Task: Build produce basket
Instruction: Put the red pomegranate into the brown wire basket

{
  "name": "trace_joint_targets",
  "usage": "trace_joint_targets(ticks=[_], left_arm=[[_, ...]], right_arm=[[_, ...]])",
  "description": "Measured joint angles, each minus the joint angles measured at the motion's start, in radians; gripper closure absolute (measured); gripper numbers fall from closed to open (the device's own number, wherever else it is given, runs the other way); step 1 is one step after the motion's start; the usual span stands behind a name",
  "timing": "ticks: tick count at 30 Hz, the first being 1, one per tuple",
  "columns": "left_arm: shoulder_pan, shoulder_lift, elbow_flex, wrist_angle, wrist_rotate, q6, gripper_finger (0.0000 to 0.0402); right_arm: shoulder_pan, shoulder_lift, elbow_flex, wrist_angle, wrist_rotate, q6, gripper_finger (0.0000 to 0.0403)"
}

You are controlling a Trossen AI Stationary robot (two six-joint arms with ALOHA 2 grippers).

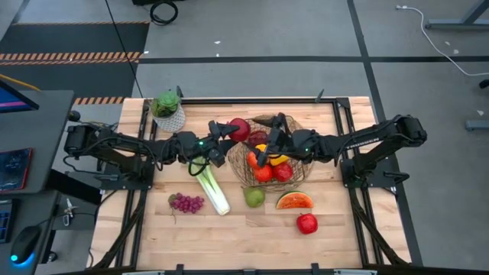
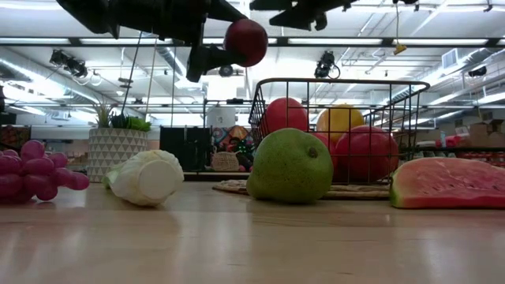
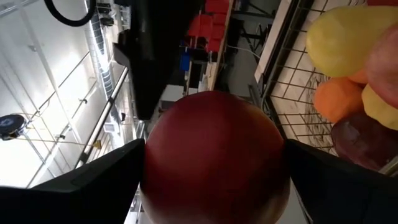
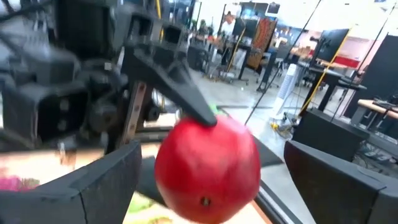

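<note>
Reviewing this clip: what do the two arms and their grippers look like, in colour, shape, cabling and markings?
Both arms are black, built of jointed segments. The left arm carries looped black cables and a small green light near its wrist. The right arm bears pale lettering along its forearm, too small to read. The left gripper and the right gripper each show two dark, flat, wedge-shaped fingers.
</note>
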Motion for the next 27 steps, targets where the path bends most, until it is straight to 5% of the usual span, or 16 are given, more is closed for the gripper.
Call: trace_joint_targets(ticks=[27], left_arm=[[0.000,0.000,-0.001,0.000,-0.094,-0.003,0.0019]], right_arm=[[0.003,-0.048,-0.001,-0.185,0.007,0.006,0.0003]])
